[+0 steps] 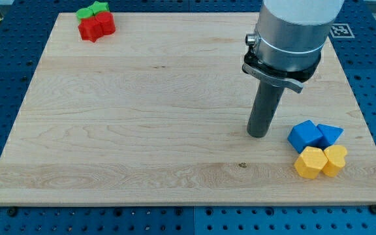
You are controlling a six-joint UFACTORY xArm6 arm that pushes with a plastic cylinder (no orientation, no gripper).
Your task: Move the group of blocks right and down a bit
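A tight group of blocks lies near the view's lower right: a blue cube (306,135), a blue triangular block (330,135), a yellow hexagonal block (309,162) and a yellow heart-shaped block (335,160), all touching. My tip (258,134) rests on the board just left of the blue cube, with a small gap between them. A second cluster sits at the view's top left: two green blocks (92,10) touching two red blocks (97,26).
The wooden board (142,117) lies on a blue perforated table. The lower-right group is close to the board's right edge. A fiducial marker (340,30) lies by the top right corner.
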